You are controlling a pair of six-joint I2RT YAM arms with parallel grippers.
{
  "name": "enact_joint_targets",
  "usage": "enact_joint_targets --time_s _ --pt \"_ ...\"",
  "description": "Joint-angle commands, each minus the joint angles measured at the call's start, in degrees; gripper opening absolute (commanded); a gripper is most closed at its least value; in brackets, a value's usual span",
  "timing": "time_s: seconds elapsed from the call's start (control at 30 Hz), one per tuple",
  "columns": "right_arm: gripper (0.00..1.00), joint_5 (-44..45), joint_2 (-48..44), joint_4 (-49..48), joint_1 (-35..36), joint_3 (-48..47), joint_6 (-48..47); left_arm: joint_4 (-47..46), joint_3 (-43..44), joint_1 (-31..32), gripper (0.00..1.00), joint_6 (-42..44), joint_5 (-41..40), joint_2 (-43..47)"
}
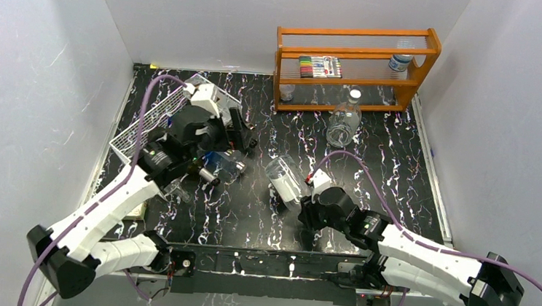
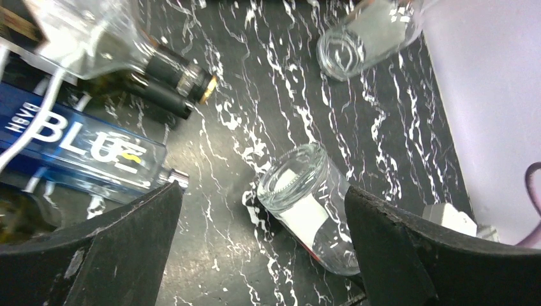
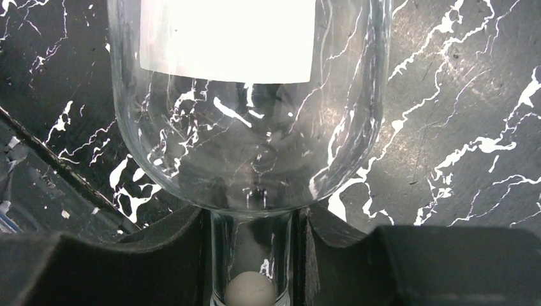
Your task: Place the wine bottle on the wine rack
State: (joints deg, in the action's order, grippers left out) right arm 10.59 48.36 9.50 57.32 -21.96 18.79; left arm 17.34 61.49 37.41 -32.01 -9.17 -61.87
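The right claw (image 3: 255, 231) is clenched on the neck of the clear wine bottle (image 1: 284, 182), which is held up off the surface (image 1: 375, 183), apart from the wine rack (image 1: 132, 133) at far left. The left claw (image 2: 261, 194) hangs released, empty, near the rack. The next move likely calls for carrying the bottle leftward onto the rack.

The whole surface (image 1: 248, 217) is viewed from above and behind. Both wrist views are held close; the clear bottle (image 1: 284, 182) is shared by all.
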Motion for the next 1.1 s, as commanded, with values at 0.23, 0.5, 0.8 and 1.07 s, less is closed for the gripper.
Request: enact_joint_targets --time_s 0.23,0.5,0.8,1.07 --pt "0.00 -6.02 8.12 -18.20 -0.10 -22.38 -8.42 6.16 7.95 0.03 0.98 10.15 -10.14 14.34" --pt "0.00 -11.74 22.40 -24.60 -0.10 -36.78 -8.40 9.73 12.26 0.10 0.98 14.00 -15.28 21.30" --pt "0.00 -15.60 42.55 -20.19 -0.27 -59.84 -11.62 11.07 15.63 0.09 0.98 17.38 -18.13 26.84" --pt "0.00 -24.24 60.32 -5.91 -3.33 -83.99 -13.42 12.74 16.37 0.12 0.98 17.50 -18.58 27.94"
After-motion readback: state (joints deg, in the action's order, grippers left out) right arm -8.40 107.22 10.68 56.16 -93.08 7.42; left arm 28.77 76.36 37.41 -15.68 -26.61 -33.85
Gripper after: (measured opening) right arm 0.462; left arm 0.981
